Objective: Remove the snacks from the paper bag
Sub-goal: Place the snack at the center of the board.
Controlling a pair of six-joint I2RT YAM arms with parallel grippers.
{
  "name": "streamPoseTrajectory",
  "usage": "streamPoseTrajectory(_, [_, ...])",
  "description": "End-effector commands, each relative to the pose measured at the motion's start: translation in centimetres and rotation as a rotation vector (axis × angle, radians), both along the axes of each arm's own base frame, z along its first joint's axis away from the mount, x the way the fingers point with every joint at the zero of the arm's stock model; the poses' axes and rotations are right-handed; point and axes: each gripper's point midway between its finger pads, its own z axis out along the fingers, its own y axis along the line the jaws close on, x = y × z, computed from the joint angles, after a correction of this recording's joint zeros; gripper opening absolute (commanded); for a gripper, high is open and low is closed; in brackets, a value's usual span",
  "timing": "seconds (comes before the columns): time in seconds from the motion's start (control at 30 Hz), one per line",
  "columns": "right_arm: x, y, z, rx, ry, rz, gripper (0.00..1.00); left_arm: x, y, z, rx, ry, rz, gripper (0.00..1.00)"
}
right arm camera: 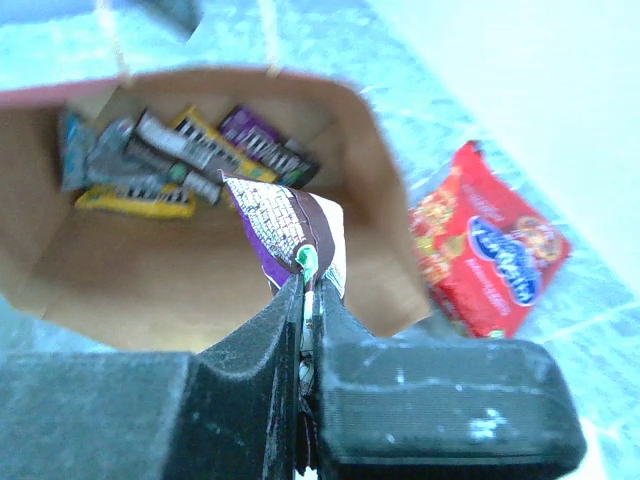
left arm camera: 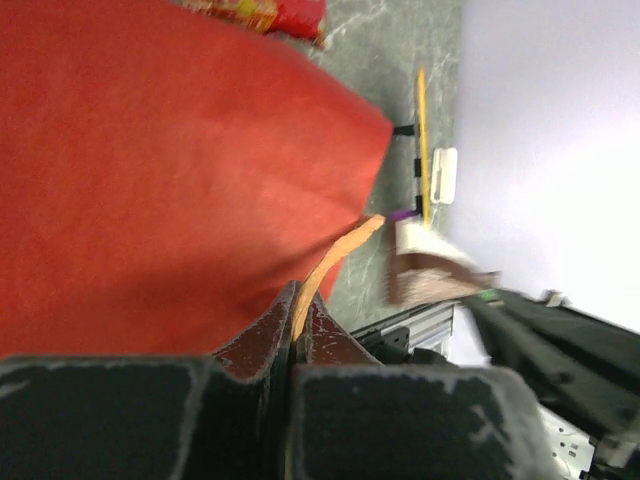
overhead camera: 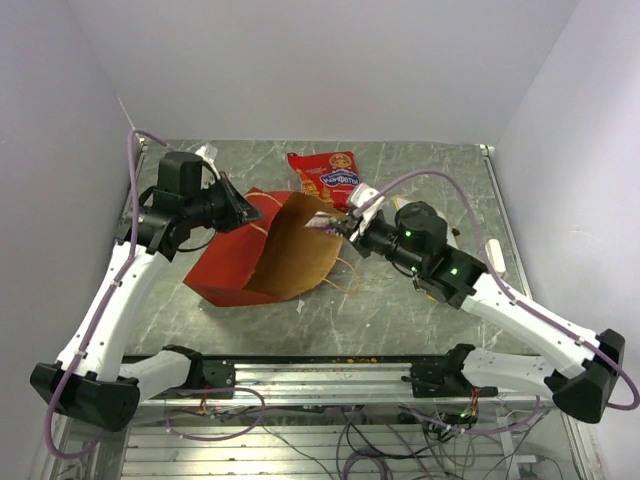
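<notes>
Right gripper (right arm camera: 305, 292) mine, pinched tight on purple-white wrapper (right arm camera: 290, 220), at mouth of paper bag (overhead camera: 230, 272). Left gripper (left arm camera: 296, 325) clamped on bag handle, mouth open.

Best, I judge: draw wrapper straight out, clear of rim, release beside red packet (overhead camera: 326, 178) lying just beyond bag mouth.

Only right wrist view shows remaining wrappers (right arm camera: 170, 155) deep inside bag; top view hides them.

**Wrapper Held at the Mouth of the Bag**

The paper bag (overhead camera: 270, 255) is seen lying on its side at the centre of the frame on the grey tabletop (overhead camera: 420, 300), with its brown inside exposed. Its left handle is gripped by the left claw (overhead camera: 238, 208). A small purple-and-white wrapper (overhead camera: 322, 222) is pinched in the right claw (overhead camera: 337, 225) over the bag's mouth. A large red packet (overhead camera: 325, 177) is laid flat just beyond the bag, toward the top centre.
</notes>
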Motion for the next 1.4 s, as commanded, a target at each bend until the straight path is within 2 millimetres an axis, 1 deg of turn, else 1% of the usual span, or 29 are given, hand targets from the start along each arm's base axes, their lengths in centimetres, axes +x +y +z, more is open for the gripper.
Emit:
streamPoseTrajectory(0.0, [2.6, -2.8, 6.9, 0.141, -0.131, -0.227, 0.0, -2.6, 0.2, -1.6, -0.03, 0.082, -0.001, 0.07])
streamPoseTrajectory(0.07, [3.7, -3.6, 8.6, 0.205, -0.149, -0.316, 0.0, -3.4, 0.4, -2.5, -0.036, 0.125, 0.009, 0.07])
streamPoseTrajectory(0.13, [4.7, -4.5, 9.3, 0.252, -0.162, -0.396, 0.0, -3.7, 0.3, -3.2, -0.049, 0.151, 0.018, 0.07])
streamPoseTrajectory(0.17, [5.2, -4.9, 9.4, 0.271, -0.163, -0.442, 0.0, -3.6, 0.3, -3.1, -0.052, 0.148, 0.021, 0.07])
streamPoseTrajectory(0.23, [6.8, -6.6, 9.0, 0.294, -0.16, -0.582, 0.0, -3.0, 0.7, -2.7, -0.039, 0.123, 0.048, 0.07])
streamPoseTrajectory(0.3, [8.7, -7.7, 8.3, 0.295, -0.148, -0.685, 0.0, -2.6, 1.0, -2.3, -0.03, 0.116, 0.074, 0.07])
streamPoseTrajectory(0.33, [10.1, -8.3, 7.5, 0.283, -0.127, -0.73, 0.0, -2.5, 1.1, -2.2, -0.033, 0.114, 0.084, 0.07])
streamPoseTrajectory(0.37, [11.1, -8.2, 6.6, 0.271, -0.101, -0.748, 0.0, -2.4, 1.1, -2.1, -0.036, 0.109, 0.093, 0.07])
streamPoseTrajectory(0.4, [12.6, -8.7, 5.6, 0.254, -0.076, -0.779, 0.0, -2.3, 1.3, -2.0, -0.035, 0.104, 0.103, 0.07])
streamPoseTrajectory(0.5, [16.0, -8.7, 1.5, 0.179, 0.013, -0.813, 0.0, -1.9, 2.3, -1.4, 0.008, 0.072, 0.14, 0.07])
streamPoseTrajectory(0.63, [19.1, -7.8, -3.9, 0.0, 0.059, -0.836, 0.0, -0.4, 3.4, -0.2, 0.108, 0.035, 0.14, 0.07])
streamPoseTrajectory(0.7, [20.4, -8.0, -5.4, -0.037, 0.052, -0.88, 0.0, 0.5, 4.3, 0.1, 0.17, 0.031, 0.135, 0.07])
streamPoseTrajectory(0.77, [21.4, -8.2, -6.9, -0.081, 0.048, -0.914, 0.0, 1.3, 5.3, 0.8, 0.221, 0.023, 0.139, 0.07])
streamPoseTrajectory(0.87, [22.4, -9.1, -9.5, -0.14, 0.081, -1.01, 0.0, 2.3, 6.8, 1.6, 0.27, 0.008, 0.15, 0.07])
streamPoseTrajectory(1.0, [23.1, -9.8, -12.5, -0.19, 0.086, -1.075, 0.0, 3.0, 8.4, 3.9, 0.377, -0.045, 0.14, 0.07])
streamPoseTrajectory(1.13, [23.8, -10.3, -14.4, -0.219, 0.084, -1.108, 0.0, 3.7, 9.5, 5.3, 0.504, -0.081, 0.082, 0.07])
streamPoseTrajectory(1.23, [24.5, -10.8, -15.9, -0.228, 0.097, -1.131, 0.0, 3.9, 10.7, 5.7, 0.591, -0.087, 0.074, 0.07])
streamPoseTrajectory(1.3, [24.9, -10.9, -16.8, -0.226, 0.111, -1.131, 0.0, 4.0, 10.2, 5.6, 0.587, -0.101, 0.03, 0.07])
streamPoseTrajectory(1.33, [25.1, -10.9, -16.8, -0.221, 0.11, -1.131, 0.0, 4.0, 9.6, 5.5, 0.57, -0.107, 0.003, 0.07])
streamPoseTrajectory(1.37, [25.2, -10.8, -17.9, -0.236, 0.119, -1.128, 0.0, 4.1, 9.1, 5.4, 0.553, -0.111, -0.019, 0.07])
